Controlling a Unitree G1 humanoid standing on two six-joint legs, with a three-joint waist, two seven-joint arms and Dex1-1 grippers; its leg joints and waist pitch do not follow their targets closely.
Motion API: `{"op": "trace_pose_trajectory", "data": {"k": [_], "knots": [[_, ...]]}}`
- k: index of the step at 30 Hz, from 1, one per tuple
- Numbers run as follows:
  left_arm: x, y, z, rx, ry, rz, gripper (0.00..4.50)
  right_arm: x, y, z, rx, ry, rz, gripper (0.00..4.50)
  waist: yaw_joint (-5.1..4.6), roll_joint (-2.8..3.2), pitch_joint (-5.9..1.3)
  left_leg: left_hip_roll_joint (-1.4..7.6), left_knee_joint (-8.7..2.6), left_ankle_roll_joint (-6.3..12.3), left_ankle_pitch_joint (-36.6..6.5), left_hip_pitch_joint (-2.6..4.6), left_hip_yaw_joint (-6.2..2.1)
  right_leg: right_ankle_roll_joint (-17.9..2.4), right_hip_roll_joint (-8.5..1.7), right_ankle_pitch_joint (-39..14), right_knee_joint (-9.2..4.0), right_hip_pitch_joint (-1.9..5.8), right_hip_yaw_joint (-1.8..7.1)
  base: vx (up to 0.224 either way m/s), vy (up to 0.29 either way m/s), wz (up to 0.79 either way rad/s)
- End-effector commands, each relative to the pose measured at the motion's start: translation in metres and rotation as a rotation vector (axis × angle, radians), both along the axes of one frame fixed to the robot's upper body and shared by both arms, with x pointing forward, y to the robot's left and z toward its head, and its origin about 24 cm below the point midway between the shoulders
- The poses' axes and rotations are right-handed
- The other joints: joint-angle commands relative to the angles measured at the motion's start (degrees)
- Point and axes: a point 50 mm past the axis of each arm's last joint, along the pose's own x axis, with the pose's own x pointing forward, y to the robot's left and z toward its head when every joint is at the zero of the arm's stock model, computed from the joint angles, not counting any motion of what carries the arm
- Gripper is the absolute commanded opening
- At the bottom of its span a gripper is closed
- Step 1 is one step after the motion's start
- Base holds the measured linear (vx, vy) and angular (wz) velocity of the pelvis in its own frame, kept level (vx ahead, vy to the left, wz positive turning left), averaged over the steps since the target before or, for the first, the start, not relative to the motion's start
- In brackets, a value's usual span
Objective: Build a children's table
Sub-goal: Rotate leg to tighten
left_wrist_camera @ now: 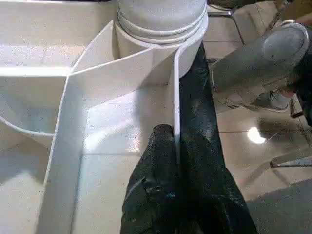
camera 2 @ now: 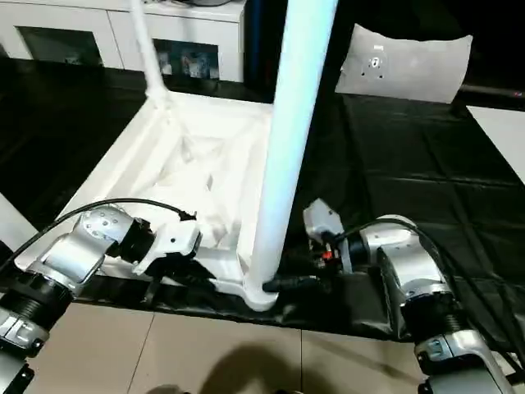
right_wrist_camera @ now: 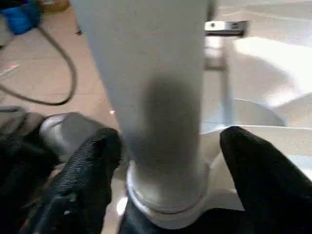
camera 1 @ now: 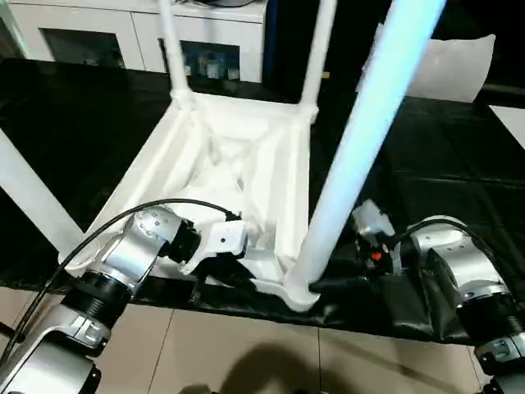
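The children's table (camera 1: 238, 164) lies upside down on a black-covered bench, its ribbed white underside facing up. Two legs (camera 1: 172, 49) stand in the far corner sockets and another leg (camera 1: 29, 197) crosses the left edge. The near right leg (camera 1: 361, 139) stands in its round socket (camera 1: 299, 291). My left gripper (left_wrist_camera: 173, 134) is shut on the thin rim wall (left_wrist_camera: 176, 97) of the top, just beside that socket. My right gripper (right_wrist_camera: 165, 141) is open at the base of the near right leg. One black finger (right_wrist_camera: 92, 165) sits on each side, and a small gap shows at one of them.
A white cabinet (camera 1: 82, 33) with shelves stands behind the bench. A flat white board (camera 2: 406, 61) lies at the far right on the black cover (camera 1: 426, 164). The bench's front edge runs just below the grippers, with tiled floor (camera 1: 246, 353) beyond it.
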Motion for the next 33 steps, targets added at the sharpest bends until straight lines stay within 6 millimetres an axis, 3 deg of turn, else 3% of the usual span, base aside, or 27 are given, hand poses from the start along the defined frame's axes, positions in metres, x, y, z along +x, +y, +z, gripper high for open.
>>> {"op": "trace_pose_trajectory", "data": {"k": [1,3,6,14,21,23,24,25,27,28,29,31,32,33], "knots": [[-0.007,-0.009,-0.005,0.040,0.036,-0.110,0.00,-0.001,0.001,0.001,-0.004,0.018,0.042,3.23,-0.25,-0.41,-3.89,4.06,-4.00,5.11,-6.0,0.17,-0.82,-9.6,-4.84,-18.7,-3.62,3.48,4.49,0.000,0.000,0.00],[-0.007,-0.010,-0.005,0.040,0.035,-0.116,0.00,-0.001,0.003,-0.001,-0.009,0.023,0.057,2.92,-0.22,-0.37,-3.83,4.10,-4.07,4.83,-5.8,0.16,-0.87,-9.7,-4.75,-18.4,-3.56,3.45,4.46,0.000,0.000,0.00],[-0.007,-0.010,-0.004,0.040,0.033,-0.120,0.00,-0.001,0.005,-0.003,-0.009,0.025,0.064,2.85,-0.24,-0.45,-3.89,4.12,-4.07,4.52,-6.0,0.11,-0.91,-9.9,-4.81,-18.0,-3.47,3.52,4.47,0.000,0.000,0.00],[-0.005,-0.009,-0.003,0.041,0.029,-0.113,0.00,-0.003,0.008,-0.005,0.001,0.053,0.082,2.13,-0.15,-0.28,-3.80,4.09,-4.12,4.45,-6.3,0.10,-0.92,-10.0,-4.76,-17.7,-3.51,3.58,4.47,0.000,0.000,0.00],[-0.003,-0.010,-0.003,0.007,0.039,-0.049,0.00,-0.011,0.012,-0.005,0.056,0.098,0.094,1.98,-0.03,-0.33,-3.75,4.10,-4.16,4.21,-6.6,0.08,-0.93,-9.8,-4.75,-18.2,-3.58,3.60,4.47,0.000,0.000,0.00],[-0.001,-0.012,-0.003,-0.025,0.043,0.000,0.00,-0.015,0.014,-0.006,0.080,0.113,0.072,1.98,0.00,-0.04,-3.86,4.17,-4.15,3.93,-6.5,0.05,-0.93,-10.1,-4.75,-17.2,-3.48,3.72,4.50,0.000,0.000,0.00],[0.001,-0.016,-0.003,-0.053,0.046,0.058,0.00,-0.017,0.018,-0.009,0.102,0.126,0.022,1.98,0.19,0.40,-3.83,4.21,-4.13,3.74,-6.6,0.14,-0.94,-10.2,-4.80,-17.0,-3.54,3.61,4.56,0.000,0.000,0.00],[0.001,-0.016,-0.003,-0.053,0.046,0.058,0.00,-0.017,0.018,-0.009,0.102,0.126,0.022,1.98,0.15,0.16,-3.72,4.34,-4.26,3.60,-6.8,0.14,-0.97,-9.9,-4.73,-17.1,-3.65,3.62,4.59,0.000,0.000,0.00],[0.003,-0.026,-0.003,-0.111,0.061,0.191,0.00,-0.016,0.034,-0.018,0.133,0.127,-0.164,1.98,-0.05,0.26,-3.37,4.06,-4.55,2.53,-8.9,0.11,-1.17,-8.9,-4.83,-20.8,-4.11,3.57,4.37,0.000,0.000,0.00],[0.003,-0.026,-0.003,-0.111,0.061,0.191,0.00,-0.016,0.034,-0.018,0.133,0.127,-0.164,1.98,-0.34,0.12,-3.30,4.00,-4.60,2.02,-10.0,0.23,-1.12,-8.1,-4.86,-22.9,-4.53,3.57,4.37,0.000,0.000,0.00],[0.004,-0.033,-0.004,-0.140,0.070,0.244,0.00,-0.015,0.042,-0.023,0.137,0.119,-0.251,1.98,-0.71,0.00,-3.01,3.49,-4.51,1.38,-12.0,0.63,-1.15,-6.1,-4.89,-28.8,-5.43,3.38,3.98,0.000,0.000,0.00],[0.006,-0.040,-0.004,-0.160,0.064,0.285,0.00,-0.012,0.049,-0.026,0.148,0.120,-0.325,1.98,-2.11,-0.25,-2.42,2.61,-4.15,0.37,-15.1,0.45,-1.60,-0.8,-4.92,-39.6,-7.17,3.59,2.73,0.000,0.000,0.00],[0.008,-0.049,-0.004,-0.180,0.057,0.333,0.00,-0.009,0.057,-0.029,0.158,0.124,-0.404,1.98,-2.79,0.07,-2.22,2.41,-3.99,-0.04,-16.5,0.74,-1.79,1.3,-4.88,-42.4,-8.06,3.38,2.00,0.000,0.000,0.00],[0.009,-0.054,-0.004,-0.191,0.053,0.360,0.00,-0.007,0.061,-0.030,0.163,0.127,-0.448,1.98,-3.43,-0.17,-2.22,2.34,-3.90,-0.25,-17.0,0.70,-1.85,2.2,-4.67,-43.0,-8.39,3.34,1.70,0.000,0.000,0.00]]}}
